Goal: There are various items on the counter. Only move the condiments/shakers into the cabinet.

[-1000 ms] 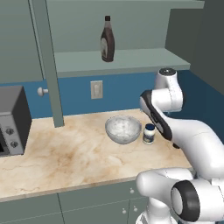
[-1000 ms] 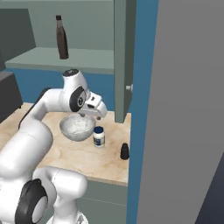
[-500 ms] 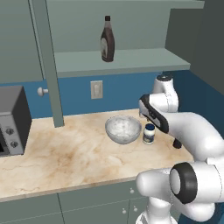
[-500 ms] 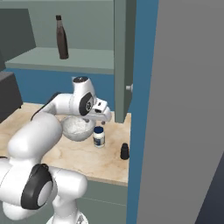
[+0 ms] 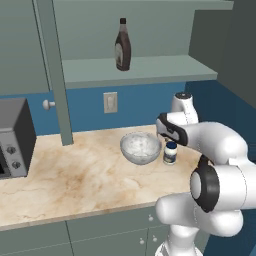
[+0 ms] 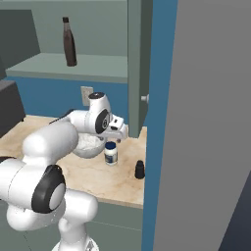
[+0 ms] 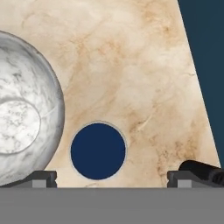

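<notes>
Claw [image 7: 111, 177] has dropped over the white blue-lidded jar [image 5: 170, 152] near the desk [image 5: 75, 175] right edge, beside the marbled bowl [image 5: 140, 147]; fingers spread apart. Syrup bottle [image 5: 122, 44] shelved; we judge jar next.

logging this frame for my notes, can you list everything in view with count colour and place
syrup bottle: 1, dark brown, upright on the cabinet shelf
jar: 1, white with dark blue lid, on the counter right of the bowl
bowl: 1, grey-white marbled, on the counter
shaker: 1, black, near the counter's right end
counter: 1, beige marbled
cabinet: 1, grey-green, above the counter
microwave: 1, grey, counter's left end
wall outlet: 1, pale, on the blue wall
gripper: 1, dark fingertips, open above the jar
</notes>
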